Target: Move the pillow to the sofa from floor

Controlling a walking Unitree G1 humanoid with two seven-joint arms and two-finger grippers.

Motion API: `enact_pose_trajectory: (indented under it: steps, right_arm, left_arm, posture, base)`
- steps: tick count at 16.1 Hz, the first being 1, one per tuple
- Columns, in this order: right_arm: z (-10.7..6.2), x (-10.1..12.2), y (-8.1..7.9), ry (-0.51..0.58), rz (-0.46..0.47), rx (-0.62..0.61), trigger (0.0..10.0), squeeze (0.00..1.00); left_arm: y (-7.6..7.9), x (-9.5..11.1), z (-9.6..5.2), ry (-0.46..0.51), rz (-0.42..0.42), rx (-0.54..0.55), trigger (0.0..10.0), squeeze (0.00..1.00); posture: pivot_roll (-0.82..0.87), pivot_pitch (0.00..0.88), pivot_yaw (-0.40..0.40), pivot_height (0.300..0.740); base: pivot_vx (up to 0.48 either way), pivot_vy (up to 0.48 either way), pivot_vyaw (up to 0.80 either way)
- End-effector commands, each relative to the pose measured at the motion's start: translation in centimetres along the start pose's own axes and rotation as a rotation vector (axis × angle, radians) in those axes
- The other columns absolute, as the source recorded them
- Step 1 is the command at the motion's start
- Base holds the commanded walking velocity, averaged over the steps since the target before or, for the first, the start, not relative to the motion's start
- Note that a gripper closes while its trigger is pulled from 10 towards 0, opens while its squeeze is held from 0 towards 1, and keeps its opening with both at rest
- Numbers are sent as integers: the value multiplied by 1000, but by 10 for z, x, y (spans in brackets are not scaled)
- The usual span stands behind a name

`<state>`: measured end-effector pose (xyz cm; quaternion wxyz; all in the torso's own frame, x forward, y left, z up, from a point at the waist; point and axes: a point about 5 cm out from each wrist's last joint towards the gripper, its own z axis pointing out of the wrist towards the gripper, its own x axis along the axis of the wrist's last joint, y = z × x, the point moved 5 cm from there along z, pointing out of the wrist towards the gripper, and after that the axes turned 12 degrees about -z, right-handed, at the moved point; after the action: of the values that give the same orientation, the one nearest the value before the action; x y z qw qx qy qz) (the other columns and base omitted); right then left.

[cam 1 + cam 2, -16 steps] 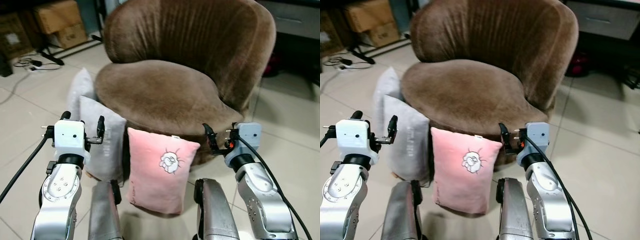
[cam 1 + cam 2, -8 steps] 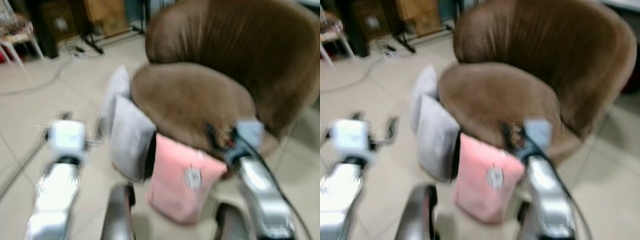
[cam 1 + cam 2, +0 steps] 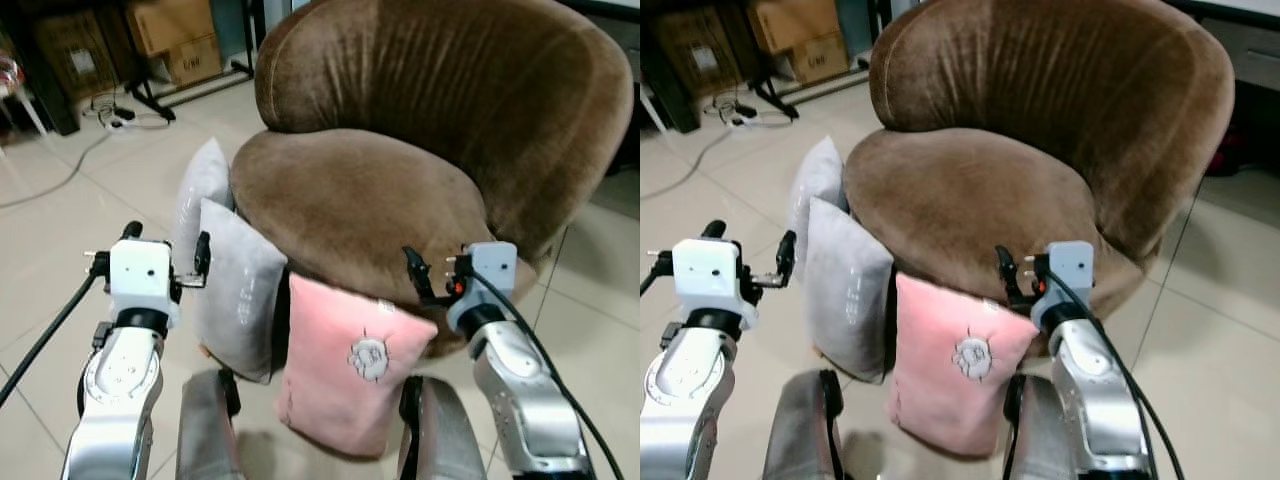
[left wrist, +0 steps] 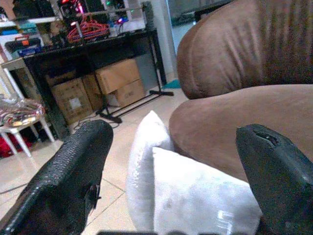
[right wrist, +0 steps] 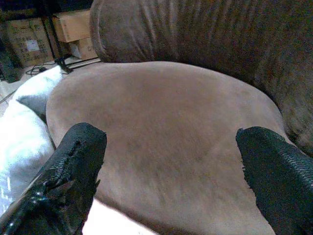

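Both grippers, left and right, hover with fingers spread and empty, the left by the grey pillows and the right near the top of the pink pillow propped on the floor against the sofa; soft and light, it likely suits a top-edge pinch.

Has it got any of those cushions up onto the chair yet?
Not yet. The pink pillow and two grey pillows lean against the brown sofa, whose seat is bare. Both the left gripper and right gripper are open, holding nothing. All lifting remains.

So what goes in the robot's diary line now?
pink pillow: on floor against sofa | left gripper: open | right gripper: open
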<state>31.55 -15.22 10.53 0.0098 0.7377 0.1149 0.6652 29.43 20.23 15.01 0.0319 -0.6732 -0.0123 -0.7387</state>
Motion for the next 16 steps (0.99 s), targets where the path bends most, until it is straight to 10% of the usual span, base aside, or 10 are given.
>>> enact_pose_trajectory:
  steps: [1,10,11,16]
  right_arm:
    - [0,-1,-1,-12,21,15,10000,0]
    - [40,-21,-33,-111,107,195,10000,0]
    - [44,-20,-33,-99,161,177,10000,1000]
    - [67,-34,-12,-165,306,10,10000,1000]
  left_arm:
    - [1,1,0,1,4,0,10000,455]
    - [16,-17,-1,-104,61,-211,10000,471]
    - [16,-17,-4,-111,66,-232,10000,475]
    - [14,-21,-24,-179,52,-319,10000,478]
  posture:
    - [-153,0,-1,432]
    - [-137,0,17,357]
    - [-131,0,20,357]
    - [-117,0,28,357]
  base:
    - [0,0,0]
    - [0,0,0]
    - [0,0,0]
    - [0,0,0]
